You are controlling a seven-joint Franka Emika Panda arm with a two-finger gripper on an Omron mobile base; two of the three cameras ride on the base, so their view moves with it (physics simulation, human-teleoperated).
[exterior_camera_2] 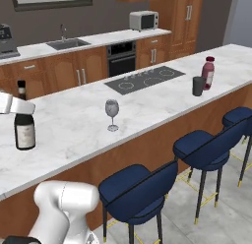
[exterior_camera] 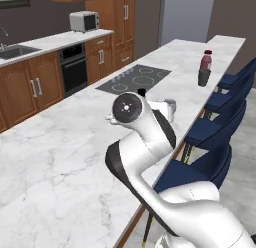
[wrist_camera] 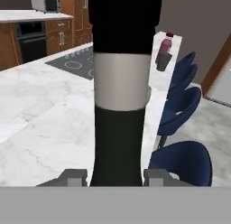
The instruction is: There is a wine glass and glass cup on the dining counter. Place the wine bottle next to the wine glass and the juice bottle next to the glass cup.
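A small black wine bottle (exterior_camera_2: 24, 121) with a slim neck and a pale label stands upright on the long white marble dining counter (exterior_camera_2: 74, 125), towards its near end. The robot's gripper (wrist_camera: 115, 177) is clamped on it: in the hand view the two finger tips (wrist_camera: 72, 177) sit tight against either side of the dark body, below the pale label band. In the right base view the white hand reaches the bottle at its shoulder.

Further along the counter, well apart from the bottle, stands a pale wine glass (exterior_camera_2: 112, 114) on a thin stem. Beyond the inset cooktop (exterior_camera_2: 144, 79), near the far end, the magenta juice bottle (exterior_camera_2: 208, 73) stands just beside the dark glass cup (exterior_camera_2: 198, 86); that pair looks settled.

The bottle is likely rigid, smooth and fairly heavy, so it could slip or swing. A hold on the wide body seems safest. The stemmed glass looks fragile and easy to tip.
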